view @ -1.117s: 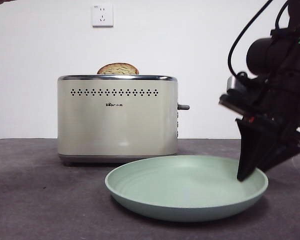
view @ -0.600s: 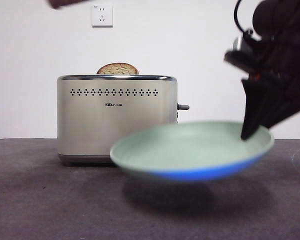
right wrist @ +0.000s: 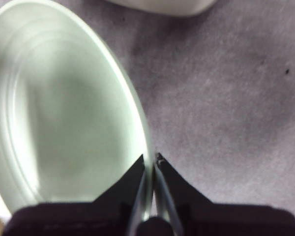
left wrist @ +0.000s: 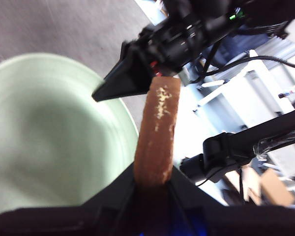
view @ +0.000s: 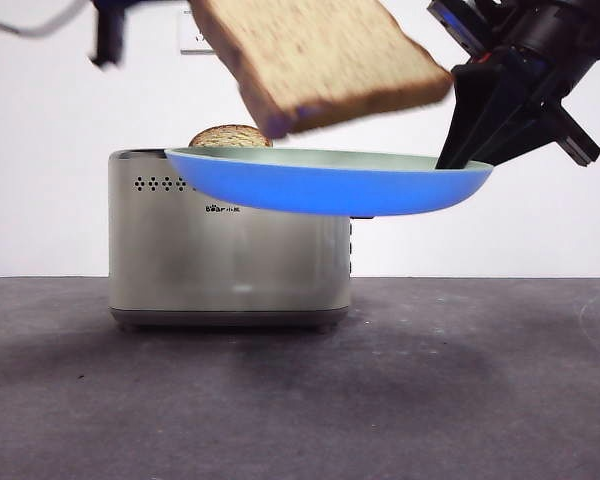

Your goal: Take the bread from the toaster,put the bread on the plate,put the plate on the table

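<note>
The right gripper [view: 458, 150] comes in from the top right of the front view. It leans down and to the left, and its black jaws pinch the right rim of the wide, round, pale green plate [view: 330, 182]. The plate is up in the air, high over the dark grey worktop [view: 300, 390], in front of the top of the boxy cream toaster [view: 230, 260].

The left gripper [left wrist: 152, 184] holds the big flat slice of tan bread with a brown crust [view: 315, 55], jaws shut on one end. The bread hangs tilted just over the plate and is not touching it.

A second slice with a dark round top [view: 230, 136] pokes out of the toaster behind the plate.

The front view shows the plate looking blue underneath (the wrist views show its green inside). The left wrist view shows the bread edge-on, with the plate below it. The right wrist view shows the rim gripped between thin jaws.
</note>
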Available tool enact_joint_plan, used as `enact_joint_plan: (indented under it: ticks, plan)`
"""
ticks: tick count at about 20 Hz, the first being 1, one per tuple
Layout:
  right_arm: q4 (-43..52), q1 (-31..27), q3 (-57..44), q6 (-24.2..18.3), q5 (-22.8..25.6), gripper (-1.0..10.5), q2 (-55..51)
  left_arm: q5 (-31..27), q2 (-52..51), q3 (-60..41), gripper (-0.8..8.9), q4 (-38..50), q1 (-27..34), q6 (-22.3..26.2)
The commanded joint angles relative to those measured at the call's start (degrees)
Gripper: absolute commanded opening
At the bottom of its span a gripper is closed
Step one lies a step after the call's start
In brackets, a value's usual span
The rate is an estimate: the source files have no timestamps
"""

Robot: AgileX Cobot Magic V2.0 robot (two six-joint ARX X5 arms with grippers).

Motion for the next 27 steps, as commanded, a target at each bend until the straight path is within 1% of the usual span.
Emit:
enact_joint_plan:
  ticks: [1, 3, 5, 6, 9, 10, 11, 12, 13, 14, 15, 19, 22, 24, 25, 27]
  plan:
    - [-0.39, 0.07, 0.35, -1.18, -3.19, -0.1, -0.17, 1.27, 3.1, -0.26, -0.08, 3.13, 0.11, -2.71]
    - [-0.66, 0.13, 0.35, -1.84, -6.4, -0.1, -0.17, 1.27, 5.97, -0.26, -0.08, 5.99, 0.11, -4.7]
    - [-0.79, 0.57, 0.35, -2.1, -6.36, -0.1, -0.17, 0.68, 8.39, -0.26, -0.08, 7.48, 0.11, -6.4]
    - [-0.92, 0.83, 0.35, -2.23, -6.36, -0.1, -0.17, -0.59, 9.14, -0.26, -0.08, 7.3, 0.11, -6.58]
    - [-1.07, 0.9, 0.37, -2.4, -6.34, -0.1, -0.46, -8.02, 9.94, -0.26, -0.05, 4.28, -0.04, -6.64]
    - [-1.05, 0.87, 0.37, -2.45, -6.34, -0.1, -0.59, -9.16, 9.94, -0.26, 0.06, 3.48, -0.09, -6.64]
    - [-1.05, 0.87, 0.37, -2.47, -6.23, -0.1, -0.83, -9.11, 9.92, -0.26, 0.51, 2.67, -0.09, -6.93]
    - [-1.05, 0.87, 0.37, -2.78, -6.23, -0.1, -1.01, -9.09, 9.92, -0.26, 1.66, 2.25, -0.09, -7.8]
    - [-1.05, 0.85, 0.37, -3.17, -6.05, -0.1, -1.2, -8.76, 9.92, -0.24, 3.3, 2.32, -0.11, -8.04]
    - [-1.07, 0.83, 0.37, -3.3, -5.95, -0.1, -1.25, -8.5, 9.92, -0.13, 4.34, 2.32, -0.11, -8.04]
    - [-1.07, 0.81, 0.37, -3.3, -5.84, -0.1, -1.25, -8.37, 9.9, 0.17, 4.68, 2.34, -0.37, -8.04]
    - [-1.07, 0.7, 0.37, -3.69, -5.64, -0.1, -1.25, -8.44, 9.2, 3.82, 4.68, 1.33, -1.18, -8.02]
    - [-1.29, 0.55, 0.37, -3.72, -2.05, -0.1, -1.25, -8.7, 8.39, 9.68, 4.68, -3.98, -1.25, -6.8]
    - [-1.44, -0.11, 0.37, -3.87, -1.44, -0.1, -1.25, -9.68, 8.17, 14.62, 4.68, -10.56, -1.25, -2.99]
    - [-1.44, -0.42, 0.37, -3.89, -1.4, -0.1, -1.25, -11.41, 8.17, 17.29, 4.68, -14.64, -1.31, -0.81]
    - [-1.49, -1.57, 0.37, -3.91, -1.38, -0.1, -1.25, -17.46, 8.17, 22.53, 4.68, -22.86, -2.29, 4.0]
